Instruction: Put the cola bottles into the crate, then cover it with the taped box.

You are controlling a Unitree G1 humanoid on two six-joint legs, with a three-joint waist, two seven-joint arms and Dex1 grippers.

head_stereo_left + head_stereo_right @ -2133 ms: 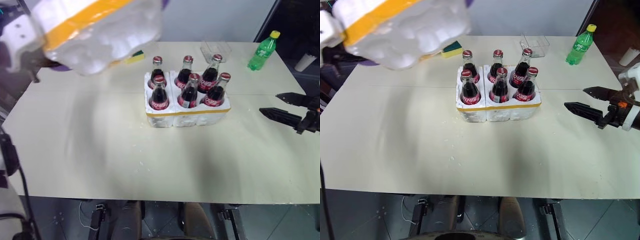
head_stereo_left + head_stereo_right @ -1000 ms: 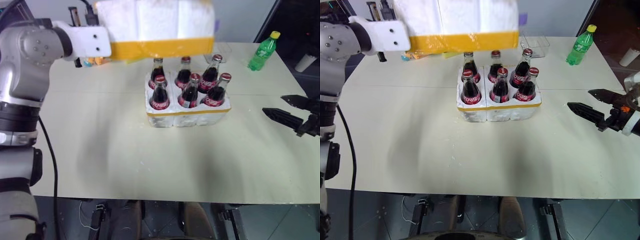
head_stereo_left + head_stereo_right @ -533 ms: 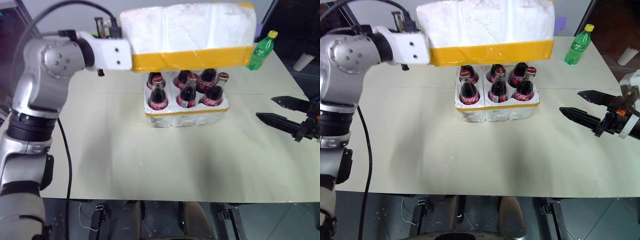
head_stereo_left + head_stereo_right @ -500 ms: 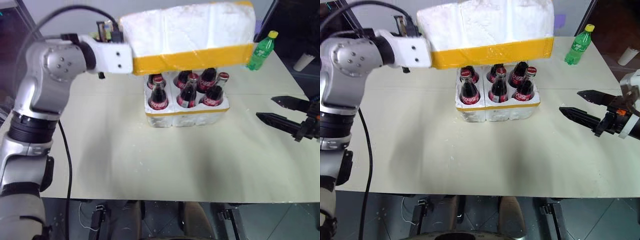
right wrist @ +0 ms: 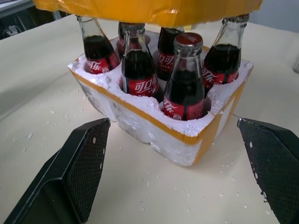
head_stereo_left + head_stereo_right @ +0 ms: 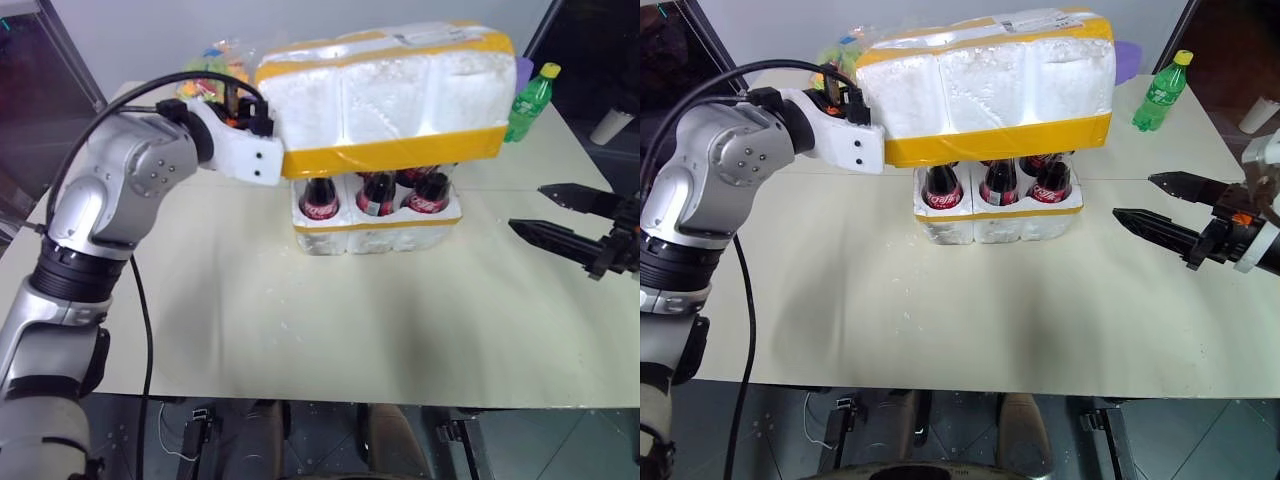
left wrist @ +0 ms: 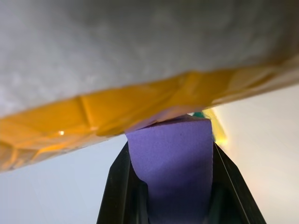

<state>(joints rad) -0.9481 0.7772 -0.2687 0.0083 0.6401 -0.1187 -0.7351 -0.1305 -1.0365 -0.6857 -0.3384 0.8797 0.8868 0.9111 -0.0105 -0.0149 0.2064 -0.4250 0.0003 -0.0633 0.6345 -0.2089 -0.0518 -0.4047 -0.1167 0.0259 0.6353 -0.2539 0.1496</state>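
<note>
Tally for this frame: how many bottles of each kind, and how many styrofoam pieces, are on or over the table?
cola bottles: 6
green soda bottle: 1
styrofoam crate: 1
taped box: 1
Total: 9

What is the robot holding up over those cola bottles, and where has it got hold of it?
The left tool holds the taped box by a purple tab, above the cola bottles. The right tool is open and holds nothing.
</note>
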